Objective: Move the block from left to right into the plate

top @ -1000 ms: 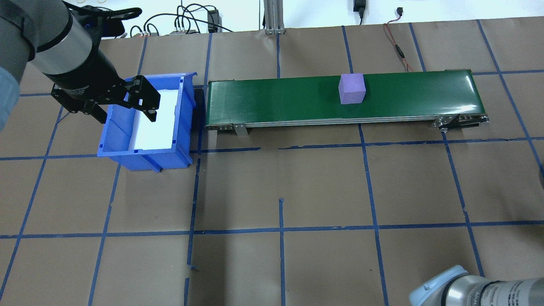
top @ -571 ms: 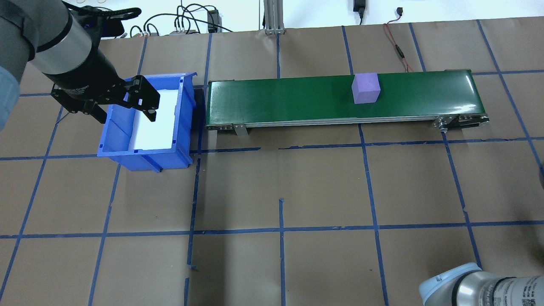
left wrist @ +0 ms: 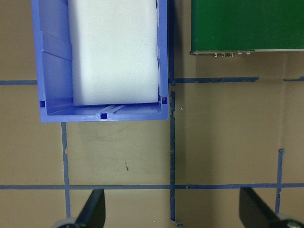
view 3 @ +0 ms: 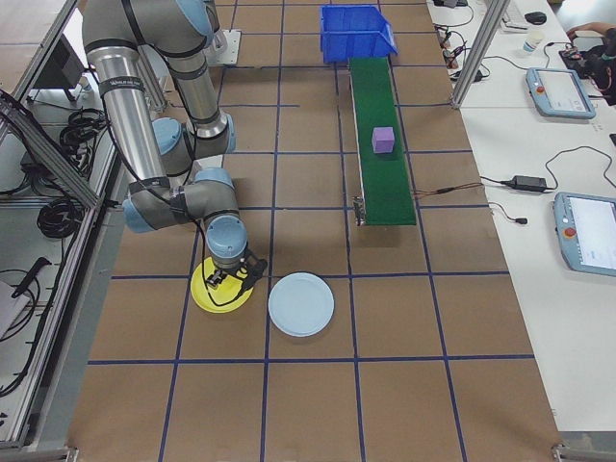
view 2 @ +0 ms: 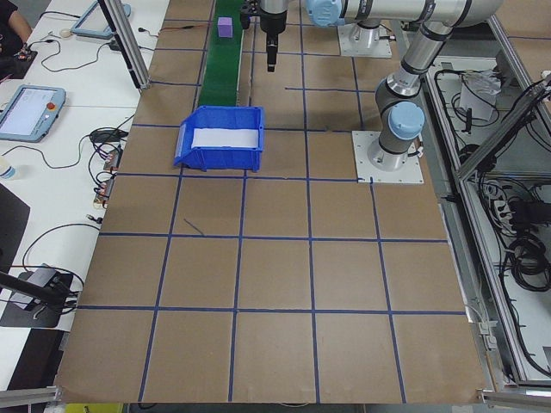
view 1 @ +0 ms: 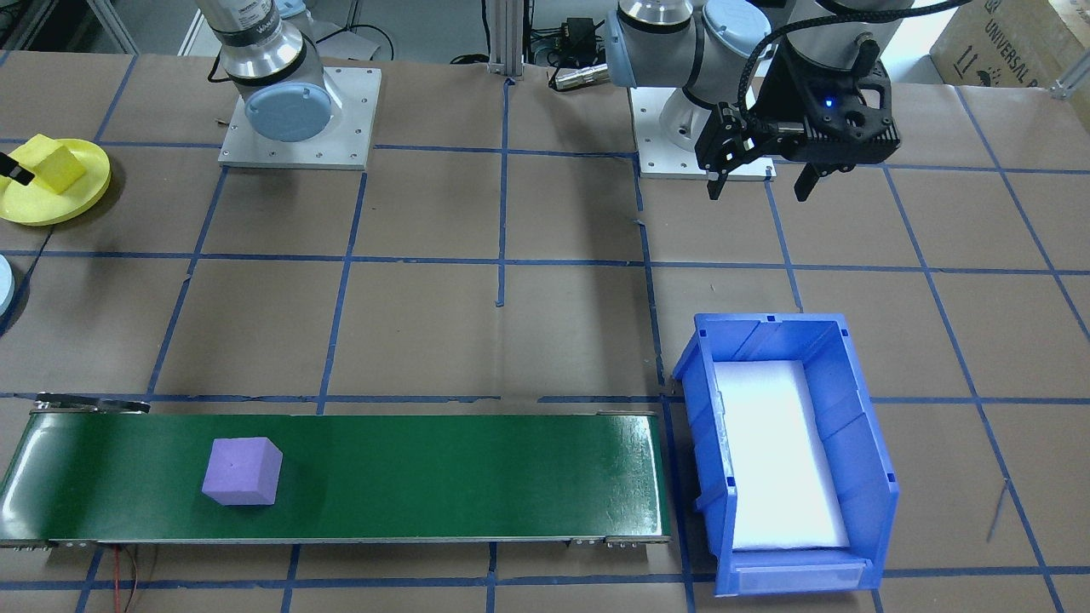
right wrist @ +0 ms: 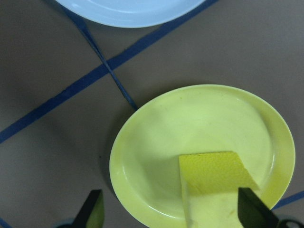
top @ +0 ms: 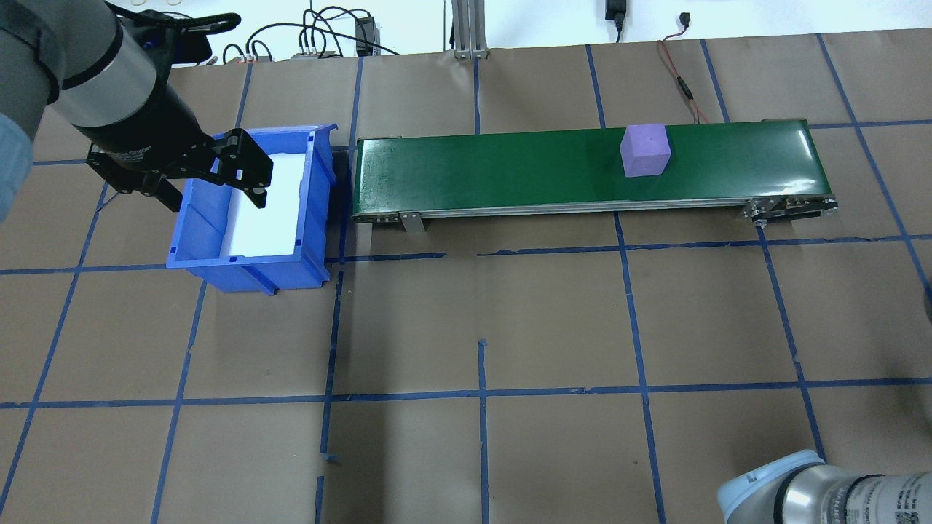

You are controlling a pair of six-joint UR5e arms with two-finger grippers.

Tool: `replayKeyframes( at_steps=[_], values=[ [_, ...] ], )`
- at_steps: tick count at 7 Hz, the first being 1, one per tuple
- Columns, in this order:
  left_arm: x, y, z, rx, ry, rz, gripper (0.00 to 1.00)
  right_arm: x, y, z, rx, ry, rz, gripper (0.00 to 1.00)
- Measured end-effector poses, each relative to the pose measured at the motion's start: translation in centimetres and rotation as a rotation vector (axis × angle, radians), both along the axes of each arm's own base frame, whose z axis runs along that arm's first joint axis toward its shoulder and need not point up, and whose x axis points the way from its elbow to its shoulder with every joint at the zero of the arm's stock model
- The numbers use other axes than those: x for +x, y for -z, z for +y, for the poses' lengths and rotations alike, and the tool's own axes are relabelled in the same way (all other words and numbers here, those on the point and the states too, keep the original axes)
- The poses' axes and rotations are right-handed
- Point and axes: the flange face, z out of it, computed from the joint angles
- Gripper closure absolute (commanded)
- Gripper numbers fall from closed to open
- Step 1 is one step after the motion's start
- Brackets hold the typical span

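My yellow plate (right wrist: 156, 142) is carrying a yellow block (right wrist: 216, 183) toward one rim; my right hand (right wrist: 171, 216) is hanging spread apart just above it. A pale blue plate (view 3: 301, 304) is lying just beside. My left hand (top: 211, 182) is hovering parted beside the blue bin (view 1: 860, 460), which is holding a white pad (left wrist: 114, 52). A purple block (top: 644, 150) is sitting on the green conveyor (top: 495, 171).

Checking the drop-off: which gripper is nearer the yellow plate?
Right. The right gripper hangs open just over the yellow plate, around the yellow block lying in it. The left gripper hovers open far across the table, near the blue bin.
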Motion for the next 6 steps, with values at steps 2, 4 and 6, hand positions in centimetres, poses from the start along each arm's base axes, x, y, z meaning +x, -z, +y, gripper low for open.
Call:
replayKeyframes(
  at_steps=[2, 4, 6],
  values=[
    [0.0, 0.0, 0.0, 0.001, 0.001, 0.0, 0.0, 4.1, -3.4, -9.8, -0.068, -0.08, 0.082, 0.0],
    [-0.1, 0.1, 0.0, 0.003, 0.002, 0.0, 0.0, 6.0, -3.6, -21.3, -0.203, -0.173, 0.065, 0.0],
    [-0.1, 0.2, 0.1, 0.003, 0.004, 0.0, 0.0, 10.5, -3.9, -29.4, -0.305, -0.238, 0.029, 0.0]
  ],
)
